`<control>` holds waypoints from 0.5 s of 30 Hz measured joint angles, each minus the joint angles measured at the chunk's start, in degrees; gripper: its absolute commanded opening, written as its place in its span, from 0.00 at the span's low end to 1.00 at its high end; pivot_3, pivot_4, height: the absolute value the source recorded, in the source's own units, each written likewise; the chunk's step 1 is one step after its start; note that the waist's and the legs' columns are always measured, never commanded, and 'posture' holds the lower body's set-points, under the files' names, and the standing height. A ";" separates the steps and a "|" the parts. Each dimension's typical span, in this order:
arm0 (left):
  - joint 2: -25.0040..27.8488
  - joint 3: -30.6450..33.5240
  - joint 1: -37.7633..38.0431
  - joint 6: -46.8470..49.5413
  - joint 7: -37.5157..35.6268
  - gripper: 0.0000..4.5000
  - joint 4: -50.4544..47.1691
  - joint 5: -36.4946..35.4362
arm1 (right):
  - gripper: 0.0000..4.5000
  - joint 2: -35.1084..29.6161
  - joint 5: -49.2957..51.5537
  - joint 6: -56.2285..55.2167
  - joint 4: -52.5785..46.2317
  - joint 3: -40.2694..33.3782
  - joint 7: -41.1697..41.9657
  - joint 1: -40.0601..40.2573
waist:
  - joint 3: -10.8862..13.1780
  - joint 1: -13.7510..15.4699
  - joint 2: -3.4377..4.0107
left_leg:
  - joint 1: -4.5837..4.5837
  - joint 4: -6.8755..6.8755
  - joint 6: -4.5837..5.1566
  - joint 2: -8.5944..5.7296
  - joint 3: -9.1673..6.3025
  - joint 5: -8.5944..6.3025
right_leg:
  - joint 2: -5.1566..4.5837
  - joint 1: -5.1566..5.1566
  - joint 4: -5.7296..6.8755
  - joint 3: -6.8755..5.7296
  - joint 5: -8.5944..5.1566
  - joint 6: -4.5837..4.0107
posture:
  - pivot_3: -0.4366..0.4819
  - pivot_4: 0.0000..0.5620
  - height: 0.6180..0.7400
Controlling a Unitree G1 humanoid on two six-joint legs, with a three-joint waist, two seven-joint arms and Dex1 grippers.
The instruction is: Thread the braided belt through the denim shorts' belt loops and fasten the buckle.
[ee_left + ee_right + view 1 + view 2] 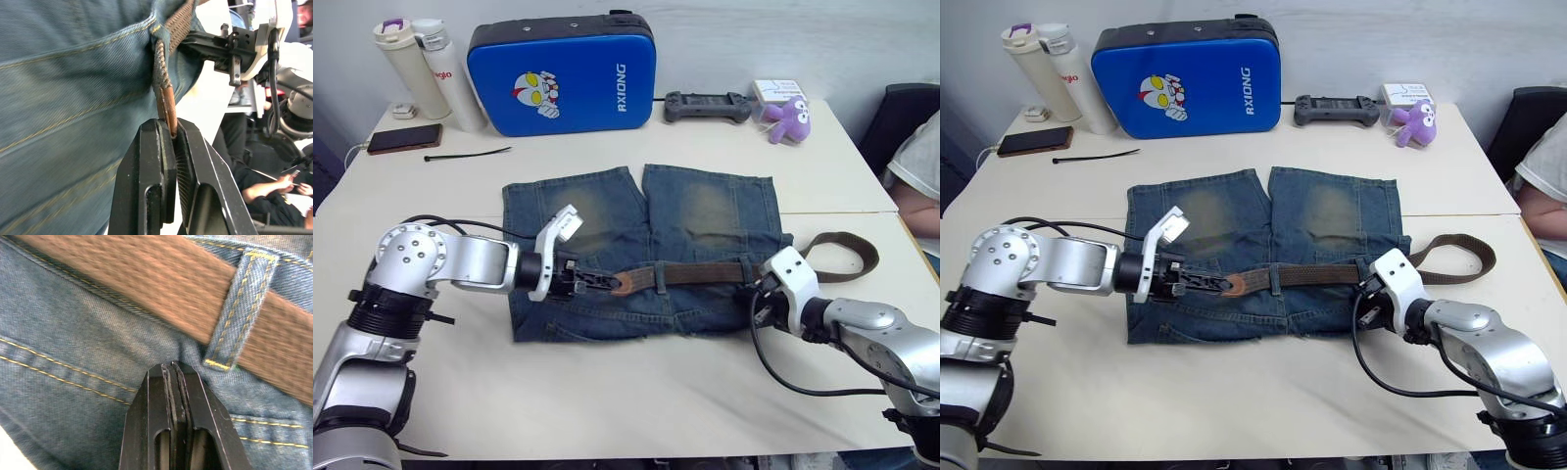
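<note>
Two grippers work at the waistband of the denim shorts (pixel 641 250), which lie flat on the table (pixel 636 392) with the waistband toward the robot and the legs pointing away. On the shorts' left side, the left gripper (pixel 603 282) is clenched on the tan tip of the braided belt (pixel 705 271), the tip pinched between its fingers (pixel 161 161). On the shorts' right side, the right gripper (pixel 173 369) has its fingers pressed together on the denim just below a belt loop (pixel 234 308) through which the belt passes. Along the waistband the belt runs across the shorts, then curves in a loop on the table beyond their right edge. Farther off than the shorts lie a black cable tie (pixel 468 154), a phone (pixel 404 138), two bottles (pixel 431 73), a blue case (pixel 563 73), a game controller (pixel 708 106) and a purple plush toy (pixel 790 119).
</note>
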 measured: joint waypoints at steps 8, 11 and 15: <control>11.61 3.83 4.99 2.21 -8.46 0.01 -0.34 1.77 | 0.00 -0.11 -0.82 -0.12 2.92 0.35 1.12 -1.72 | -0.07 -0.10 -0.12 | 0.09 -0.04 0.06 -0.01 0.00 -0.01 | -0.04 0.08 -0.02 0.02 0.00 -0.02 | 0.48 0.27 0.99; 11.61 5.25 5.94 2.20 -12.23 0.01 -2.00 4.94 | 0.00 -0.10 -1.49 -0.26 3.50 0.86 1.74 -2.22 | -0.15 -0.08 -0.25 | 0.09 -0.05 0.11 -0.02 0.00 -0.03 | -0.07 0.09 -0.03 0.02 0.01 -0.02 | 0.48 0.27 0.99; 10.57 5.56 7.47 1.37 -15.67 0.10 -4.37 13.92 | 0.00 -0.07 -1.77 -0.90 3.86 1.43 2.20 -2.67 | -0.16 -0.10 -0.27 | 0.11 -0.12 0.12 -0.02 0.00 -0.04 | -0.07 0.07 -0.04 0.02 0.01 -0.03 | 0.48 0.27 0.99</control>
